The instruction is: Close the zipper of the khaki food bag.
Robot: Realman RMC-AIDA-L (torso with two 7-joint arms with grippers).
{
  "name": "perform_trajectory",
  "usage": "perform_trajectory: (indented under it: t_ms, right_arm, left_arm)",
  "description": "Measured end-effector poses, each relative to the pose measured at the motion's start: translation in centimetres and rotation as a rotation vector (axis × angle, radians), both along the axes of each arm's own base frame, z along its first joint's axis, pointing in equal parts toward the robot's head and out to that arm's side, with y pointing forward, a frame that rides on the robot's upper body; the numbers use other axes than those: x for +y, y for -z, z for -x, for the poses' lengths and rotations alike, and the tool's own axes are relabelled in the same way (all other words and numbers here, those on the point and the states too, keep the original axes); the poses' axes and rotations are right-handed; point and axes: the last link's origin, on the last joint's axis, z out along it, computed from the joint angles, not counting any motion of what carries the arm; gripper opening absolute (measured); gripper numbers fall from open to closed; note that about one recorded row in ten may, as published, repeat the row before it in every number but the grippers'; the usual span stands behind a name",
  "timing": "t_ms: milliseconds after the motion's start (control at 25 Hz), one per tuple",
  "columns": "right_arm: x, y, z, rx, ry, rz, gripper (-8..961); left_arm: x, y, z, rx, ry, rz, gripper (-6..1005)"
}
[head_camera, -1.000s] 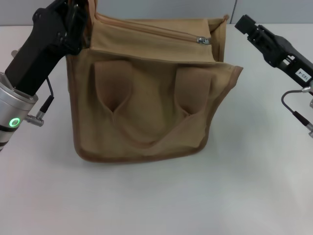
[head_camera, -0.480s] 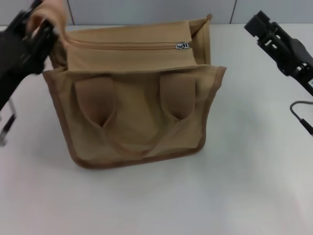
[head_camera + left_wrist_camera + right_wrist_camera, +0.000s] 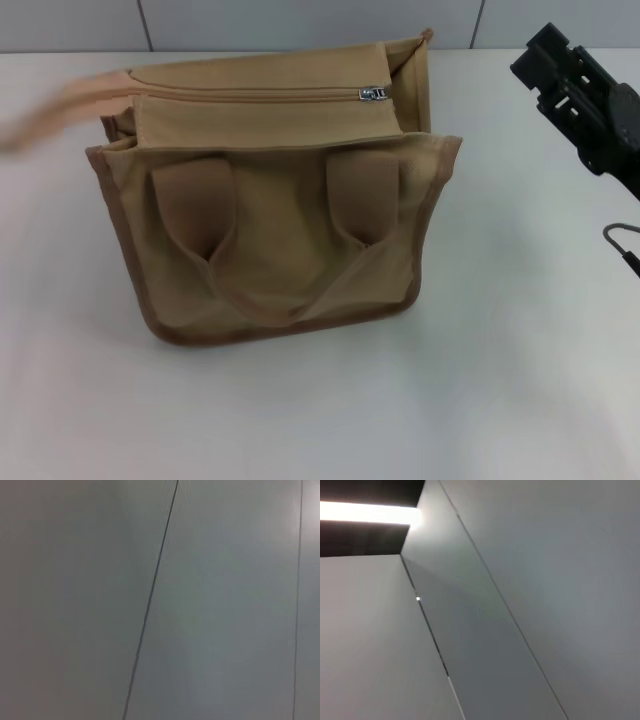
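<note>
The khaki food bag [image 3: 275,200] stands upright on the white table [image 3: 500,400], strap handles hanging down its front face. The zipper [image 3: 250,95] runs along the top between the two fabric flaps; its silver slider [image 3: 374,93] sits near the bag's right end, and the track to the slider's left appears drawn together. Judged from this, the closure is largely complete, with only a short stretch beyond the slider possibly remaining; that end is folded and cannot be confirmed. The right gripper [image 3: 580,90] is raised at the right edge of the head view, well apart from the bag and from the slider; whether it is spread or pressed together cannot be told. The left gripper does not appear in any view; the left wrist view shows only wall panels, the right one also a bright light strip and dark ceiling
</note>
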Motion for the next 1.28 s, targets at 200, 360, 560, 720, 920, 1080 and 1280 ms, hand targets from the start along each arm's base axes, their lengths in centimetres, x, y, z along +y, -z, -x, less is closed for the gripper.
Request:
perform_trajectory:
  t_ms: [200,360,560,720,920,1080,1280]
  right_arm:
    - [-0.6,-0.5,0.6,-0.020,-0.094,-0.003,643]
    - [-0.9,0.3,1.6,-0.137,-0.234,0.064,643]
    - [-1.6,2.9,2.6,-0.331,-0.429,0.168,642]
    - [-2.4,4.9,3.0,-0.436,-0.540,0.239,641]
    - [-2.7,6.8,2.6,-0.510,-0.544,0.254,640]
    - [-2.9,7.1,2.4,-0.518,-0.535,0.245,640]
    - [-2.8,7.5,1.8,-0.548,-0.500,0.245,640]
  left_arm:
    - [-3.4,-1.7,1.3,0.079,-0.014,0.004,828]
    - [-3.6,-0.8,0.7,0.176,0.076,0.161,831]
    - [-1.8,2.7,-1.8,0.321,0.317,0.433,829]
    - [0.0,5.0,-3.5,0.393,0.468,0.632,827]
    - [1.9,6.8,-5.2,0.425,0.542,0.713,827]
    - [2.2,7.0,-5.6,0.426,0.553,0.705,827]
    - [2.2,7.2,-5.6,0.421,0.548,0.708,827]
